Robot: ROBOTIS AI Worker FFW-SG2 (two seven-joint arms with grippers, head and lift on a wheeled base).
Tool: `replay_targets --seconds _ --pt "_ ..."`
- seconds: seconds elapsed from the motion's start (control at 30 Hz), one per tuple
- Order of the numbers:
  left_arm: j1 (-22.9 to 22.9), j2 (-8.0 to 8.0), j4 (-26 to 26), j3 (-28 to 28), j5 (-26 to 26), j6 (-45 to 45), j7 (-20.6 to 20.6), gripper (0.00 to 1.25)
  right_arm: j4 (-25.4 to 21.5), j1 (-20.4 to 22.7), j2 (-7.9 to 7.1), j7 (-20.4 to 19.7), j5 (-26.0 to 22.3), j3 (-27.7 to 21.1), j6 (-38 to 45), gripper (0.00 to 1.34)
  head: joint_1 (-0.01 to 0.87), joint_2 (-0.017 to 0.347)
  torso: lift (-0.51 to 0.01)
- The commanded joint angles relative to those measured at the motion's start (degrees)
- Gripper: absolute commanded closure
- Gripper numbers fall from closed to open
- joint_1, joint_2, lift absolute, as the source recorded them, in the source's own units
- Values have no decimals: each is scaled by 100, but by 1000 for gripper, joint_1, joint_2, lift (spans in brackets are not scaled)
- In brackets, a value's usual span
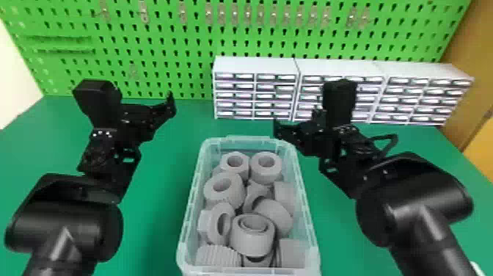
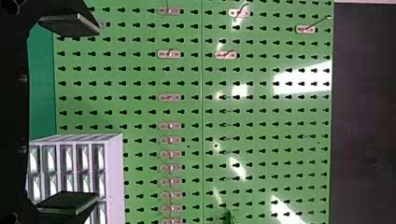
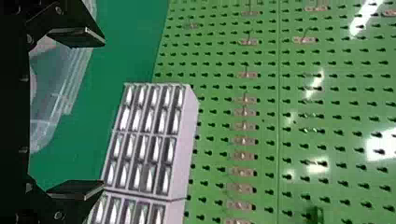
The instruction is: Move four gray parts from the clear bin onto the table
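A green pegboard point(image 1: 154, 55) backed my workspace across the top of the frame, hung there, presumably, to keep small hardware off the worktop. Below it spread the green table point(image 1: 157, 216), the surface meant to receive four parts. Three white drawer units point(image 1: 253, 65) lined its far edge at upper right, likely set back to leave me working room.

At lower center sat the clear bin point(image 1: 190, 205), open at the top, its long sides running away from my camera. It stood between my two arms, a spot that seemed chosen so either could reach in.

My left gripper point(image 2: 98, 113) hung at left of the frame, well apart from the bin, its fingers spread wide with nothing between them. My right gripper point(image 3: 103, 113) was raised beside the bin's far right corner, likewise wide apart and empty, probably poised high so it could clear the rim before dipping down.

Smallest of all, the gray parts point(image 1: 253, 240) lay heaped inside the bin, some ringlike with their holes up, others tipped or on their sides. The work looked to be at its start. An upturned ring near the top of the pile seemed the easiest first pick, though its crowded neighbors could block a finger or shift when it was lifted
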Motion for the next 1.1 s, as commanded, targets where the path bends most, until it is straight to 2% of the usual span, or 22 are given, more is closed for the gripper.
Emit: replay_targets --seconds 0.0,0.13,0.43,0.67,0.83,1.0,1.07 --pt "-2 0 -4 1 1 0 3 -2 1 -192 -13 68 -92 217 463 214 686 26 -50" --pt "7 0 5 1 1 9 -6 -2 -17 -341 -4 182 -224 357 894 214 686 26 -50" --pt "42 9 -4 27 10 26 -6 -2 -386 -561 -4 156 -294 709 1808 213 686 26 -50" --pt "86 9 -39 89 10 26 -15 -2 -799 -544 -66 -398 -637 946 2441 213 686 26 -50" --pt "86 0 -39 89 10 26 -15 -2 -887 -500 -154 -503 -989 876 2915 213 686 26 -50" --pt "77 0 -39 80 10 26 -15 -2 -1036 -429 -198 -512 -989 823 3293 213 686 26 -50" --pt "77 0 -39 89 10 26 -15 -2 -1133 -377 -207 -653 -971 841 3372 214 686 26 -50"
